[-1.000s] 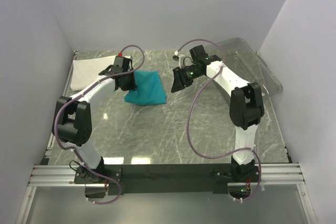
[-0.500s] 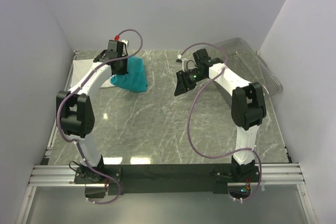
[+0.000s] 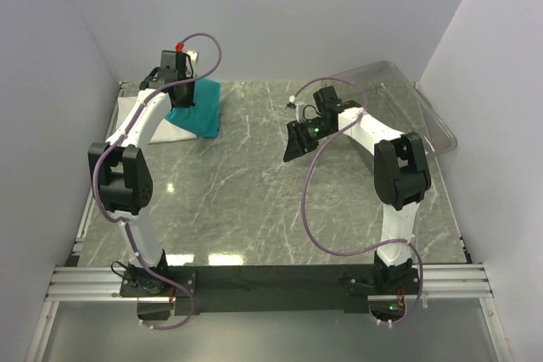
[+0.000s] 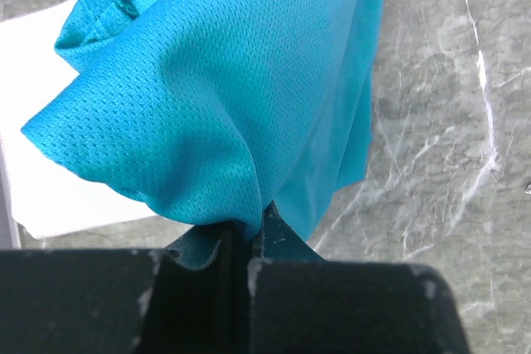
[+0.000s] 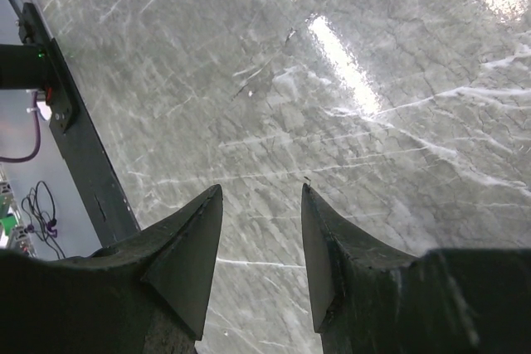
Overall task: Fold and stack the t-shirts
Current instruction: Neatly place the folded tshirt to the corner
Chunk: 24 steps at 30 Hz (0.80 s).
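progress: late, folding seemingly done | left gripper (image 4: 241, 234): clamped on blue shirt (image 4: 207, 80), above white shirt (image 4: 50, 138), far left | right gripper (image 5: 261, 230): apart, empty | remaining: lower, release

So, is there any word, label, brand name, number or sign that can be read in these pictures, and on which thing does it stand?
None: no text can be read in any view.
The teal t-shirt, pinched in the shut left gripper, shows only plain mesh cloth; no neck label is in sight.
The white t-shirt, the clear tray and the marble table bear no writing.
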Motion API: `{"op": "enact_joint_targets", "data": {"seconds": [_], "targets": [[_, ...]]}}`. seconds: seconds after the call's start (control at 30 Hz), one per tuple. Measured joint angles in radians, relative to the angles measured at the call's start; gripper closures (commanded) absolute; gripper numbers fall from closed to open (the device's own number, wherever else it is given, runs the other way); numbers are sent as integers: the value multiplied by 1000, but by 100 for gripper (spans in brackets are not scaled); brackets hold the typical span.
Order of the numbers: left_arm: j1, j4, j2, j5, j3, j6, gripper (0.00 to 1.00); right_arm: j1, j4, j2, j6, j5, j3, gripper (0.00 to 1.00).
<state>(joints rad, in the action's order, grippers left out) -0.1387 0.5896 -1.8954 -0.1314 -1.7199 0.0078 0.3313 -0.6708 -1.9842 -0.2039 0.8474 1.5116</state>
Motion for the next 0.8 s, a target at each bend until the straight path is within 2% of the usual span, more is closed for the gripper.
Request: {"op": "enact_joint_targets", "data": {"seconds": [0.5, 0.8], "targets": [[8, 22, 0, -1, -8, 15, 100, -2, 24, 0, 1, 12, -14, 50], [50, 28, 0, 2, -17, 14, 100, -2, 28, 0, 1, 12, -15, 50]]}}
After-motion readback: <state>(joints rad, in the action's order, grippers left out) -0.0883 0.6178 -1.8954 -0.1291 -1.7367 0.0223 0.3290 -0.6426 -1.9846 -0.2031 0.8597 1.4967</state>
